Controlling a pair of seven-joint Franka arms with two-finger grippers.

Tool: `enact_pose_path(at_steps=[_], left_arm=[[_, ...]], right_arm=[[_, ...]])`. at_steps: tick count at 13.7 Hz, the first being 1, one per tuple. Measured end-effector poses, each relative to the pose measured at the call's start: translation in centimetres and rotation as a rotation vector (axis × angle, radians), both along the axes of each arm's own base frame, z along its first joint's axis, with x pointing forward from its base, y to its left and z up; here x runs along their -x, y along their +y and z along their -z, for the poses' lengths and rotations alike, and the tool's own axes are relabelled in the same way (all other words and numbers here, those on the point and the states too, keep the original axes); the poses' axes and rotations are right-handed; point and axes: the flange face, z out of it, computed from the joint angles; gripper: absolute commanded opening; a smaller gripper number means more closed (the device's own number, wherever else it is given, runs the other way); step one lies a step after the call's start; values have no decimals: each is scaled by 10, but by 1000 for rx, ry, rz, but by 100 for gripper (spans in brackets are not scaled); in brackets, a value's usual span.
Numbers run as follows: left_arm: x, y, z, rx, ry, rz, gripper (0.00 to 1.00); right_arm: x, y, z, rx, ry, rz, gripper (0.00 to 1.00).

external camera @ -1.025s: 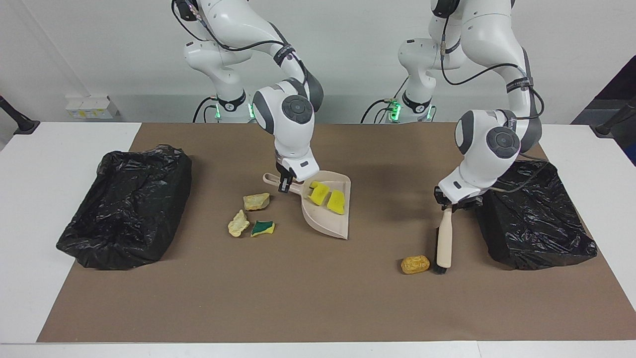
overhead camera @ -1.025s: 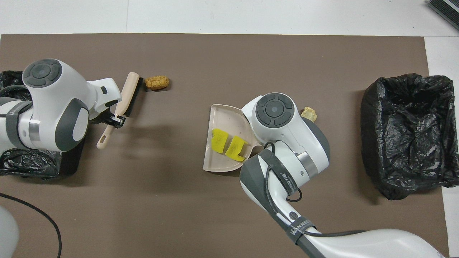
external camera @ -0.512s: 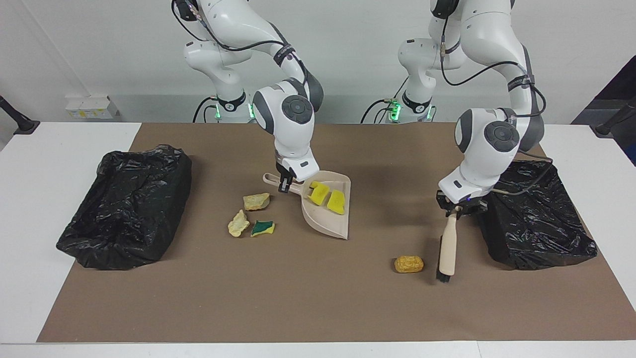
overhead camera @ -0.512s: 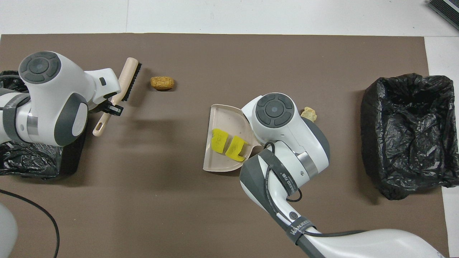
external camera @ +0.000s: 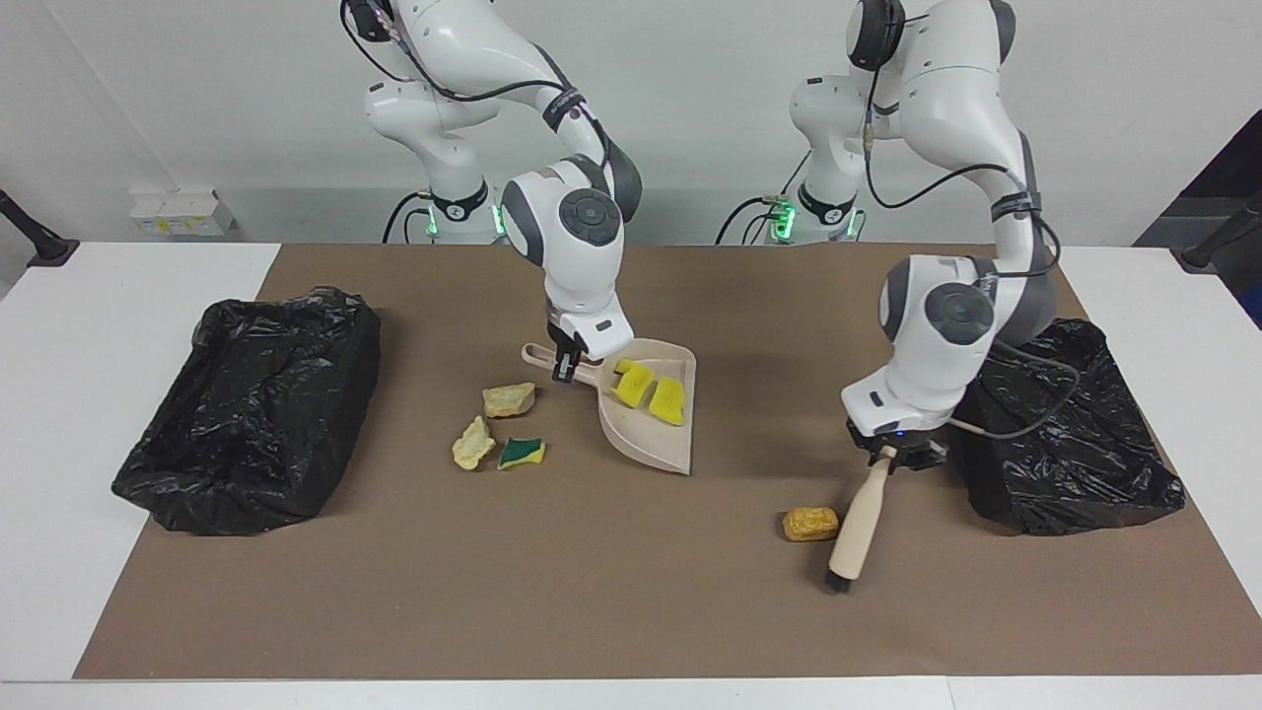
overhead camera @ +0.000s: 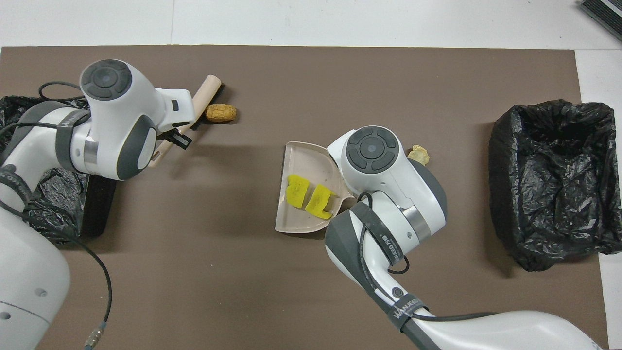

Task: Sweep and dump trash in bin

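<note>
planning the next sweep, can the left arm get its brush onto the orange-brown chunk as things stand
Probably yes. The left gripper is shut on the brush, whose bristle end sits right beside the orange-brown chunk, with only bare mat between that chunk and the dustpan that the right gripper holds.

Beige dustpan point(external camera: 651, 434), yellow sponges point(external camera: 651, 391), orange-brown chunk point(external camera: 810, 524), black bins point(external camera: 251, 409).

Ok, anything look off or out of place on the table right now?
Nothing spilled or damaged. The orange-brown chunk lies alone by the brush, apart from the dustpan, which holds two yellow sponges. Three more chunks sit beside the pan, unswept.
</note>
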Motion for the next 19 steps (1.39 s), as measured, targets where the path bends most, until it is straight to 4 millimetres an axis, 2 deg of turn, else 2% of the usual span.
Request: enact_pose_path(at_steps=[4,7,10,13,15,17,19], left_arm=[[33,-54,-6,-18,105,88,0],[70,-97,0,44,176,107,0],[115,-131,2,87,234,32,0],[150,-167,-8,121,279,-116,0],[158,-176,-18,118,274,-208,0],[157,-170,-32,115,261,-316,0],[158,-167,-41,100,252,-457,0]], right_arm=[[0,0,0,0,0,0,0],[0,0,0,0,0,0,0],[2,-3,6,7,13,3,0],[6,-7,15,15,28,4,0],[6,-18,24,9,51,-13,0],[3,-29,29,-17,70,-18,0],[2,-31,27,-24,66,-21,0]])
